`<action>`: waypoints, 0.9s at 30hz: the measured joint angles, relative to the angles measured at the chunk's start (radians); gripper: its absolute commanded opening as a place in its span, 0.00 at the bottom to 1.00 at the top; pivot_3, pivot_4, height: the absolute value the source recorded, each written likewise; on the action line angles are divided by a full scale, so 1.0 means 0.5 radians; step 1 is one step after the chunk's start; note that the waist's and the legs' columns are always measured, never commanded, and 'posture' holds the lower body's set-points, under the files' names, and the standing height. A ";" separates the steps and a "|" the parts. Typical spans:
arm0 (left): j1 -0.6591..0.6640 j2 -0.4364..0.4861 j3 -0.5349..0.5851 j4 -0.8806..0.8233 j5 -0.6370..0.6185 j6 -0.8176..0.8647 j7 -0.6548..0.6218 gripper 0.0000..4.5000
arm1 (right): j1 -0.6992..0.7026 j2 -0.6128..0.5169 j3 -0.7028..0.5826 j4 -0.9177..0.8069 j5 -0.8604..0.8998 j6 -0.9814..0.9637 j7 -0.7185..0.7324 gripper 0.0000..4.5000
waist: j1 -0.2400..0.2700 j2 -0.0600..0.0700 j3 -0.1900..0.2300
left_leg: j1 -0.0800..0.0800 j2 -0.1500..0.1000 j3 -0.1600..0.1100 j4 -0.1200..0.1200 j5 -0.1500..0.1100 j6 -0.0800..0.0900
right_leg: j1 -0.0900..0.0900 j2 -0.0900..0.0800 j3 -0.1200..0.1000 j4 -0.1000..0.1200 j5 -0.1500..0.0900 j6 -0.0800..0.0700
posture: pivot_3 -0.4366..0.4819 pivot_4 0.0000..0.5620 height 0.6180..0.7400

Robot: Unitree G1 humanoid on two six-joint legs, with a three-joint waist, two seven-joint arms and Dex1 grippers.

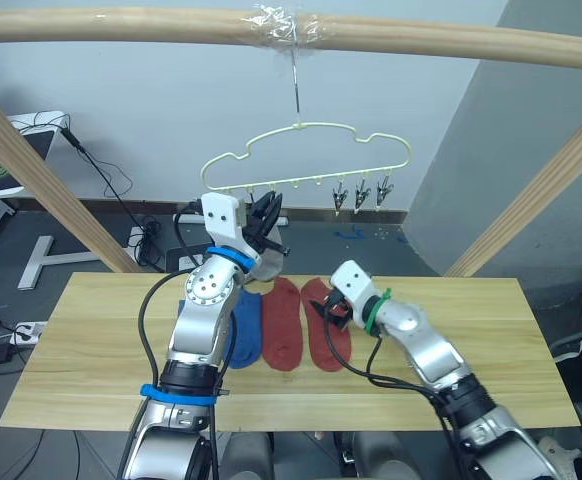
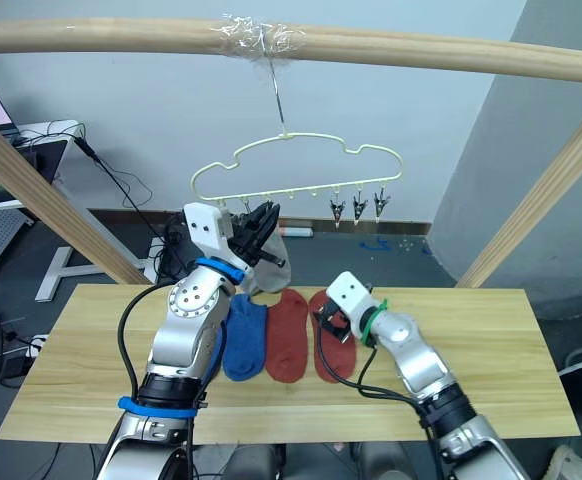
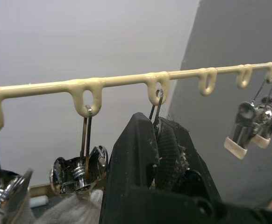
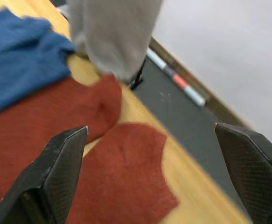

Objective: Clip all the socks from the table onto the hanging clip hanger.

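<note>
The pale-yellow clip hanger [image 1: 306, 160] hangs by its hook from the top pole. My left gripper [image 1: 268, 215] is raised to its row of clips, and its fingers [image 3: 140, 158] are shut on one silver clip. A light grey sock [image 1: 268, 262] dangles just under that gripper; I cannot tell what holds its top. On the table [image 1: 471, 320] lie two blue socks [image 1: 243, 325] and two rust-red socks [image 1: 282, 322] [image 1: 323, 325] side by side. My right gripper [image 1: 331, 305] hovers open just above the right red sock [image 4: 122, 182], fingers [image 4: 56, 177] spread wide.
A round wooden pole frame [image 1: 121, 25] spans the top, with slanting poles at both sides. Three free clips [image 1: 361, 195] bunch at the hanger's right end. Bare tabletop stretches right of the socks. Cables and a marker [image 4: 175, 79] lie on the floor behind.
</note>
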 measured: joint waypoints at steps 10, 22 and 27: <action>0.008 0.038 0.024 -0.071 -0.020 0.066 -0.046 0.01 | -0.290 0.316 -0.160 0.945 -0.039 -0.370 -0.196 0.80 | 0.010 -0.001 -0.001 | 0.001 0.000 0.000 0.000 0.001 -0.001 | 0.001 0.000 0.000 0.001 0.001 -0.002 | 0.48 0.31 0.62; 0.026 0.058 0.049 -0.128 -0.110 0.207 -0.116 0.01 | -0.348 0.358 -0.232 1.156 -0.048 -0.474 -0.130 0.00 | 0.010 -0.001 -0.001 | 0.002 0.000 0.000 0.000 0.001 -0.001 | 0.001 0.000 0.000 0.002 0.001 -0.002 | 0.49 0.32 0.62; 0.019 0.099 0.159 -0.187 -0.346 0.409 -0.210 0.01 | -0.232 0.320 -0.194 0.872 -0.065 -0.471 -0.068 0.00 | 0.009 -0.001 -0.001 | 0.001 0.001 0.000 0.000 0.001 -0.001 | 0.000 0.000 0.000 0.002 0.001 -0.002 | 0.49 0.32 0.62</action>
